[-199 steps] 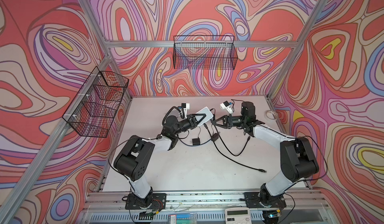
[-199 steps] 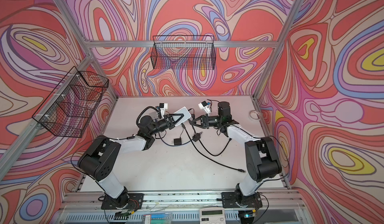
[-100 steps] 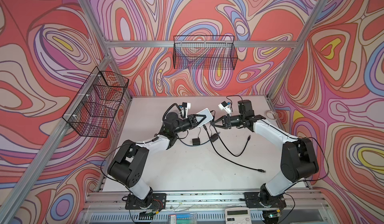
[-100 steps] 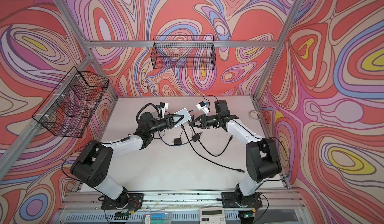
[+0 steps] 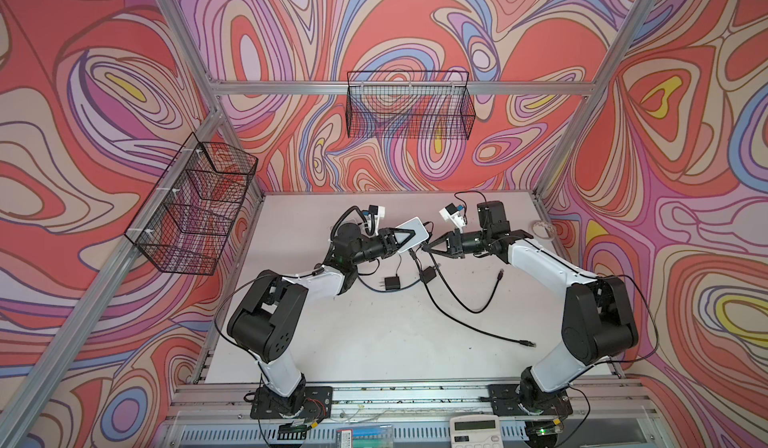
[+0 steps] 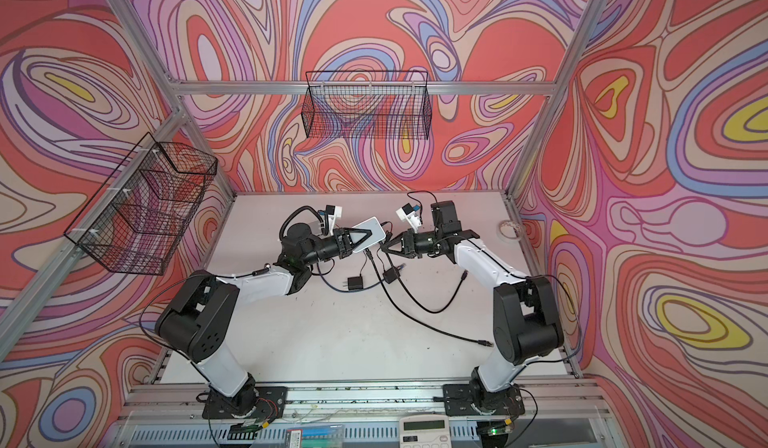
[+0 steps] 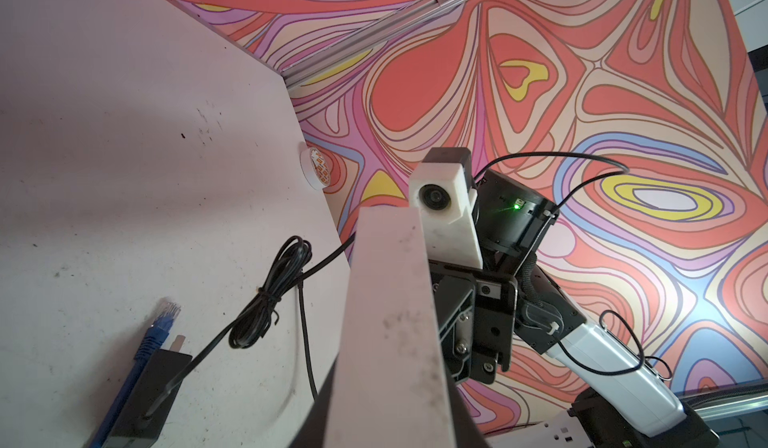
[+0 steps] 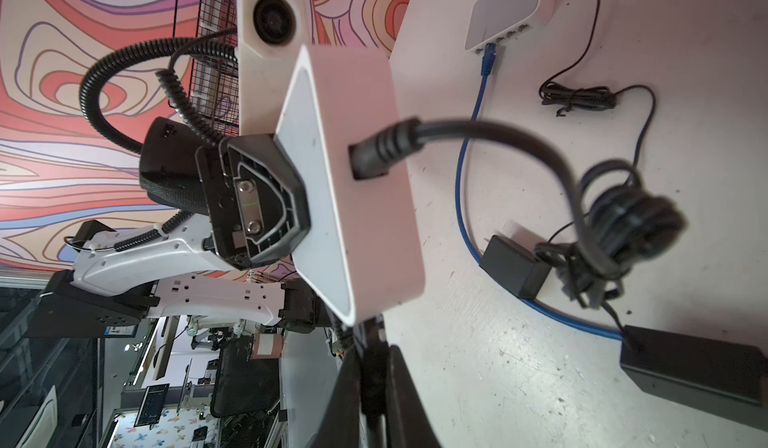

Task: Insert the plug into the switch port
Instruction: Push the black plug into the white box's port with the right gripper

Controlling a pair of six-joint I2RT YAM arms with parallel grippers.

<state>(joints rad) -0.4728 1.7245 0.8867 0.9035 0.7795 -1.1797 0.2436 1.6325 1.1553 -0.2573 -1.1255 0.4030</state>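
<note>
Snagging the cord [image 8: 519,134] could yank the plug [image 8: 378,151] from the switch [image 8: 365,226]; left jaws clamp it, right jaws narrow, hold unclear.

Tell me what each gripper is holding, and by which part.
Left gripper clamps the small white plastic switch box across its broad faces, at one end. Right gripper: cannot tell.

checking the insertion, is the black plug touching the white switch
Touching. The right wrist view shows the black plug pushed into the side of the white switch, with no gap where they meet.
</note>
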